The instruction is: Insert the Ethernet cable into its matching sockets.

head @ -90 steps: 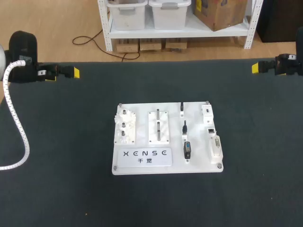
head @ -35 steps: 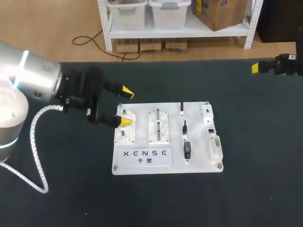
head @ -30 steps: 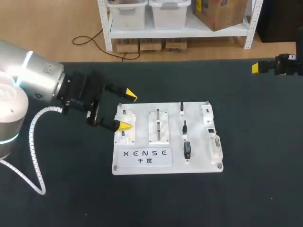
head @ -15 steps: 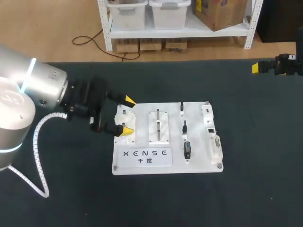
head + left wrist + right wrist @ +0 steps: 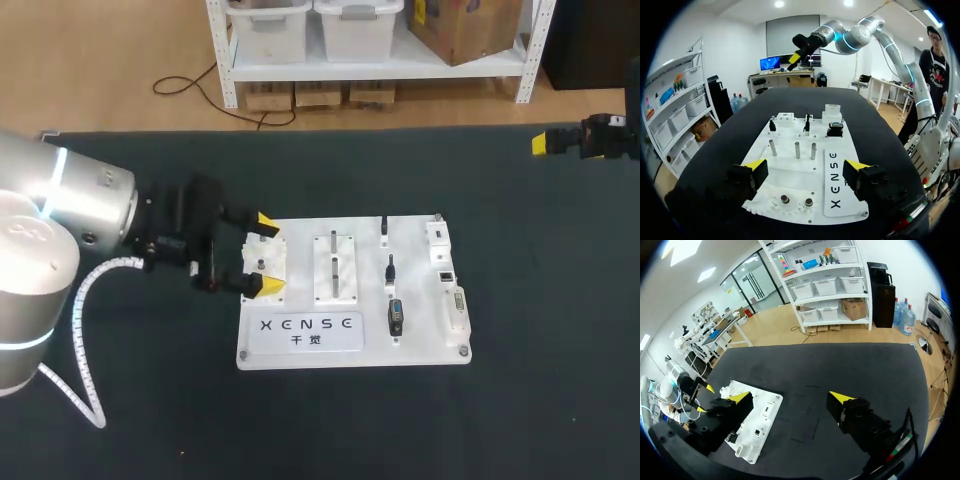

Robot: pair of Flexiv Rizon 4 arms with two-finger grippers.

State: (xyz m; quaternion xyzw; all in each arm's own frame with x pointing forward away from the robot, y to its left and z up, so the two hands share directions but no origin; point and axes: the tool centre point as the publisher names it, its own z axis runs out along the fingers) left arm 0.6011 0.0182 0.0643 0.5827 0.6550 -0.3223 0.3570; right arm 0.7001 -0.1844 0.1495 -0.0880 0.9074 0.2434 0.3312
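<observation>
At the far right edge of the table (image 5: 520, 400), the right gripper (image 5: 541, 143) is partly cut off, its fingers spread wide with nothing held. The left gripper (image 5: 268, 255) is spread wide above a peg block (image 5: 263, 262) at the left end of the white board (image 5: 350, 345), gripping nothing. Small dark plugs (image 5: 391, 268) are set right of the board's middle; the Ethernet cable cannot be told among them. Dark table is seen all round the board.

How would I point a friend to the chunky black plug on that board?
Find the white board on the dark table. Right of its centre runs a row of three black parts; the black plug is the one nearest the robot. It is blocky, while the other two are thin.
</observation>
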